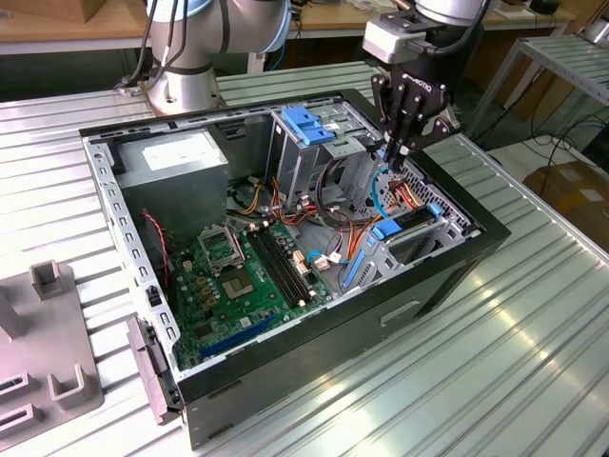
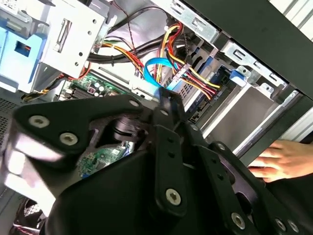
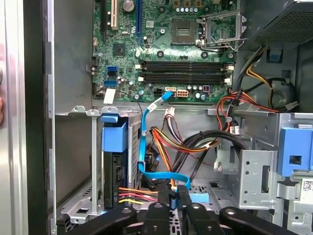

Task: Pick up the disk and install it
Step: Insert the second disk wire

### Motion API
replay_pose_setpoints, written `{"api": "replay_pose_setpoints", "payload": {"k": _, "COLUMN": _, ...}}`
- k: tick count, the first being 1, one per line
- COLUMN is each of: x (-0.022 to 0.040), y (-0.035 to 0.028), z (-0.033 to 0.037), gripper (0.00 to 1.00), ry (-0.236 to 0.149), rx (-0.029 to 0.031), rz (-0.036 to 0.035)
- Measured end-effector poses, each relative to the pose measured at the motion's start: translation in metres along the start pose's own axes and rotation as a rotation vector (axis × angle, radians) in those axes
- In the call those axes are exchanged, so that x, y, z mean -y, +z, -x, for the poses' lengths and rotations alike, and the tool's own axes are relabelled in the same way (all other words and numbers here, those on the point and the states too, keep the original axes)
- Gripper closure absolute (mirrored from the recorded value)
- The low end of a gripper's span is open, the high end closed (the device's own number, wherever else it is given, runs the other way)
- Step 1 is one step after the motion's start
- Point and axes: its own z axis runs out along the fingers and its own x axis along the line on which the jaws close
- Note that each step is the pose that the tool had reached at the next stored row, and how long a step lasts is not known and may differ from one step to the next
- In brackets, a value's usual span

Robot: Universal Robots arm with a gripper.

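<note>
The disk (image 1: 407,222) stands on edge in the drive bay at the case's corner on the exterior view's right, its blue carrier rail (image 1: 390,229) facing up. In the first wrist view the disk (image 3: 110,176) shows its dark side under the blue rail (image 3: 115,141), with orange, yellow and red wires running to it. My gripper (image 1: 392,152) hangs just above the bundle of cables beside that bay. Its fingers stand close together (image 3: 175,203), and the end of a flat blue cable (image 3: 161,176) lies right at their tips. I cannot tell whether they pinch it.
The open computer case (image 1: 285,371) lies on a slatted metal table. Inside are a motherboard (image 1: 238,276), a grey power supply (image 1: 176,157) and a metal drive cage with a blue latch (image 1: 309,124). A person's hand (image 2: 283,159) is near the case's outer wall. Grey fixtures (image 1: 48,381) stand on the exterior view's left.
</note>
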Motion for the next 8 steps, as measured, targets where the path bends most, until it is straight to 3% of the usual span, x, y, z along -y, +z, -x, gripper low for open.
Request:
{"api": "replay_pose_setpoints", "payload": {"k": 3, "x": -0.0001, "y": 0.0018, "z": 0.0002, "gripper": 0.89, "ry": 0.0, "rx": -0.0089, "rz": -0.0012}}
{"api": "replay_pose_setpoints", "payload": {"k": 8, "x": -0.0002, "y": 0.0036, "z": 0.0003, "gripper": 0.89, "ry": -0.001, "rx": -0.0182, "rz": -0.0034}}
